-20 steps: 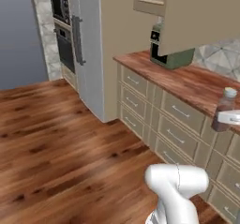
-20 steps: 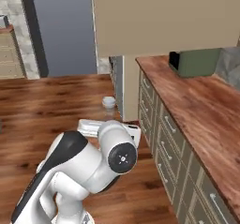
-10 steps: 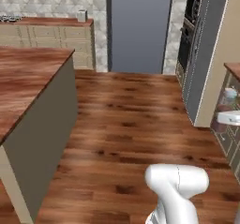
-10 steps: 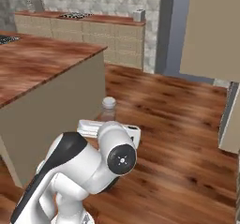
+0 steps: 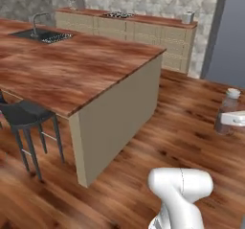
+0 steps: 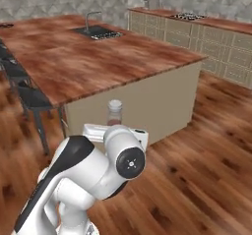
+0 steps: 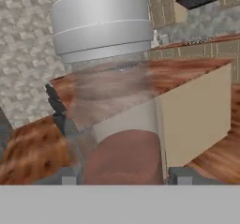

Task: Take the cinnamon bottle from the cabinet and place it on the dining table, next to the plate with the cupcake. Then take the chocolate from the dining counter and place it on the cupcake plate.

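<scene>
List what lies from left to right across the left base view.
Dark metal stool → sink with curved faucet → wood-topped kitchen island → stovetop on the back counter → grey canister on the back counter → clear cinnamon bottle with white cap.

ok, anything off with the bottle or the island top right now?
Nothing stands out. The clear, grey-capped cinnamon bottle sits upright between the fingers, brown powder settled at its bottom, no spill. The wooden island countertop looks intact, sink and faucet in place.
</scene>
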You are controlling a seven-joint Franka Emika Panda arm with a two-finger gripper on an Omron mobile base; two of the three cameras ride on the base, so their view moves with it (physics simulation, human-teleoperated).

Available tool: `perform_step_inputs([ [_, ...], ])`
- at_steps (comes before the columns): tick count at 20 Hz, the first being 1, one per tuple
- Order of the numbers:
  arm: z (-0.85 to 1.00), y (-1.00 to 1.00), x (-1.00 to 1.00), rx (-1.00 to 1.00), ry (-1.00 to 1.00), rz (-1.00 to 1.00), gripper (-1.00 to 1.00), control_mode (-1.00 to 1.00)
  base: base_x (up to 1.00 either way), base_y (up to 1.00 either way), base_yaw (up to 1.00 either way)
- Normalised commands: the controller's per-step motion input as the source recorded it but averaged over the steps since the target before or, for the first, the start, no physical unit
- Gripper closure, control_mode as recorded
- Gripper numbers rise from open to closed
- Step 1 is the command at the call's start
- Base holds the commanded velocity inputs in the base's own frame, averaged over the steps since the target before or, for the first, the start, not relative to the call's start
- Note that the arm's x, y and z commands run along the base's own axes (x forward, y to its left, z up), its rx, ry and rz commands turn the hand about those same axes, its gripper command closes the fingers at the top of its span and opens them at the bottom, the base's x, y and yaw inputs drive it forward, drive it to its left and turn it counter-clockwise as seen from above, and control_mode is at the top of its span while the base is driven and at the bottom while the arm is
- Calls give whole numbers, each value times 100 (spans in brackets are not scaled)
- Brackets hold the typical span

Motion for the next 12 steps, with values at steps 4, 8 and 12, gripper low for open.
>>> perform_step_inputs([
  [4,0,0,0,0,0,0,100,100,32,-19,66],
  [8,0,0,0,0,0,0,100,100,16,6,63],
  [12,0,0,0,0,0,0,100,100,24,80,60],
])
